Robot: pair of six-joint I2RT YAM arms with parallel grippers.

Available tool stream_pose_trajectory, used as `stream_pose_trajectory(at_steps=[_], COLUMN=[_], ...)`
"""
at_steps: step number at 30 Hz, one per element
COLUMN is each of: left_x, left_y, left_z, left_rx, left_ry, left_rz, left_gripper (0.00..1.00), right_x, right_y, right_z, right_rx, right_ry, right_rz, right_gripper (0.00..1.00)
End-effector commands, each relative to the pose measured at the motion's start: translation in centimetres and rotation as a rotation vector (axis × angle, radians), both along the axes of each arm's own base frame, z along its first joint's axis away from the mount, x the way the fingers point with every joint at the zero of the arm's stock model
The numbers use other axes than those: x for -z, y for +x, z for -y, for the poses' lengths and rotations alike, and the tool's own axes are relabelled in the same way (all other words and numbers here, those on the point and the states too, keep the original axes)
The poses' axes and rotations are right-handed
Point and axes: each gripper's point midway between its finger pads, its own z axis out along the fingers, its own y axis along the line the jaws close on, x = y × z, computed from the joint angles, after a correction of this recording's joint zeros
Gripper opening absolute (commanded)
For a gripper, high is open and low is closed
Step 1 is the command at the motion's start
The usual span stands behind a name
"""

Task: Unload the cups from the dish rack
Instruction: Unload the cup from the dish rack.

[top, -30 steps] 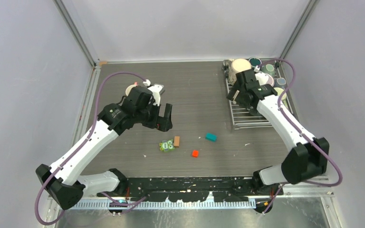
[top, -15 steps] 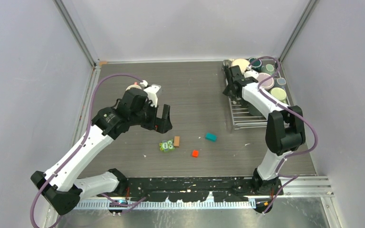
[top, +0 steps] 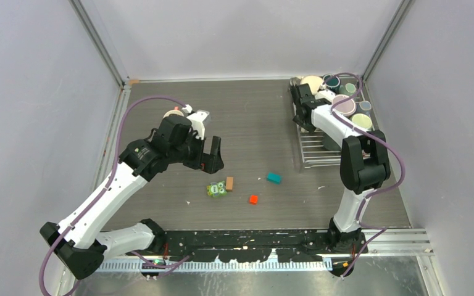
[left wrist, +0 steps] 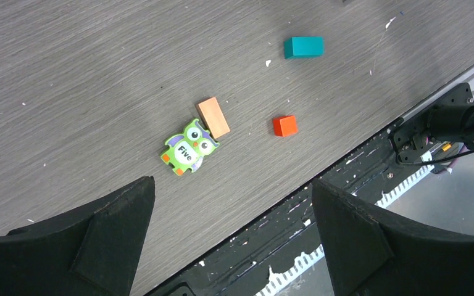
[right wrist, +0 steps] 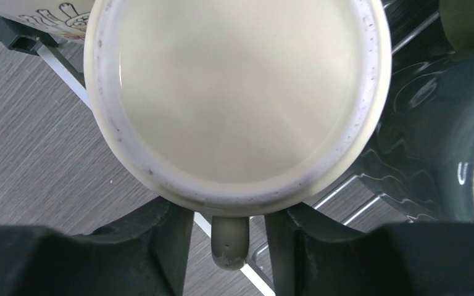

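The dish rack lies at the back right, with several cups in its far half. A cream cup stands at the middle of the rack's left side. My right gripper is down beside it. Its fingers straddle the cup's handle, a small gap showing on each side, and it is closing. A dark teal cup stands just to the right. Over the left-middle of the table my left gripper hangs open and holds nothing. One cup stands on the table behind the left arm.
An owl puzzle piece, an orange block, a red block and a teal block lie mid-table. A printed mug sits left of the cream cup. Rack wires run under the right fingers.
The right arm swung to the middle of the rack's left side and lowered beside the cream cup, its jaws narrowing around the handle. The left arm shifted only slightly.
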Motion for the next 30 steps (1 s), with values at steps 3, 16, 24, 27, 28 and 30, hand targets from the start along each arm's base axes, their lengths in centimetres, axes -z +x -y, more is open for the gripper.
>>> stream_pose_trajectory(at_steps=[3,16,24,27,28,30], left_x=[-0.7,-0.8,-0.6,-0.6,-0.7,-0.8], left_y=[0.0,0.3,0.7,0.9,1.0,1.2], left_z=[0.4,0.9,1.6,2.1,2.2,2.5], left_rx=[0.015,-0.021,-0.061,-0.070,-0.076,-0.084], left_ry=[-0.028,-0.063,-0.108,-0.132,-0.140,-0.157], left_rz=[0.020,0.002,-0.028,-0.038,-0.040,-0.043], left_gripper=[1.00,1.00,1.00,1.00,1.00,1.00], right_x=[0.0,-4.3,-8.0,-9.3,-9.7,-10.6], right_y=[1.2,-0.1,-1.0,-1.5,-1.6,-2.0], right_z=[0.5,-0.3,-0.7,-0.6,-0.6,-0.5], right_rx=[0.051,-0.017,-0.054,-0.061,-0.063,-0.065], right_ry=[-0.008,-0.096,-0.161,-0.157,-0.155,-0.152], right_rz=[0.067,0.095,0.115,0.128,0.133,0.147], right_gripper=[0.39,0.01,0.01,0.01,0.01,0.01])
